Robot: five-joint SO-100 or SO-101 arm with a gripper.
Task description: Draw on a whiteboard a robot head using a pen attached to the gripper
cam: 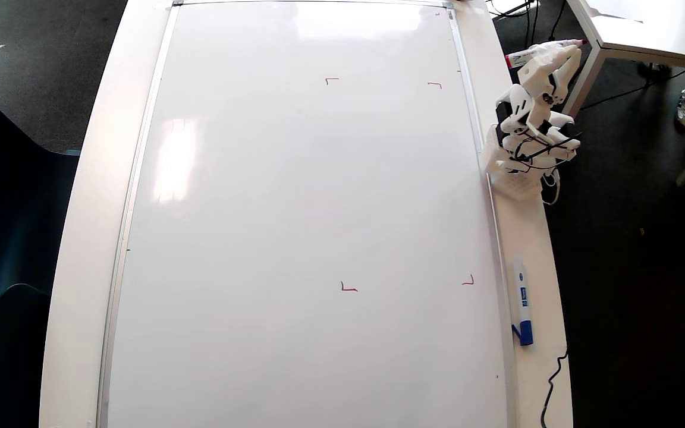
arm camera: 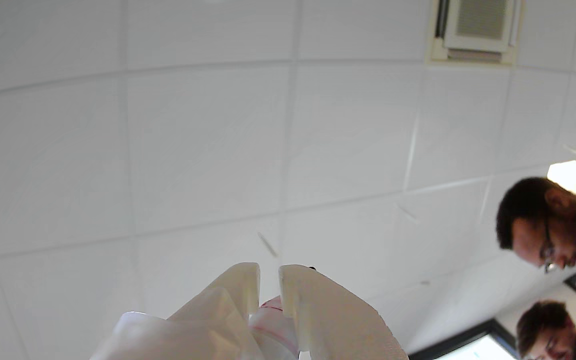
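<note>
gripper (cam: 565, 50): clamped on the pen (cam: 541, 53), off the board's right edge in the overhead view, fingers (arm camera: 313, 300) pointing at the ceiling in the wrist view | whiteboard (cam: 295, 196): only four red corner marks (cam: 348, 288) | blue-capped marker (cam: 521, 300): beside the right frame

No legible text, brand or number anywhere. On the whiteboard (cam: 295, 208) only four small red corner marks (cam: 332, 80) — angle strokes, not letters — grouped toward its right half in the overhead view. On the blue-capped marker (cam: 521, 300), lying just right of the whiteboard's frame, a blue label patch too small to read. On the pen (cam: 536, 54), beyond the whiteboard's upper right corner, dark print on the white barrel — blurred, unreadable. Nothing written in the wrist view either.
</note>
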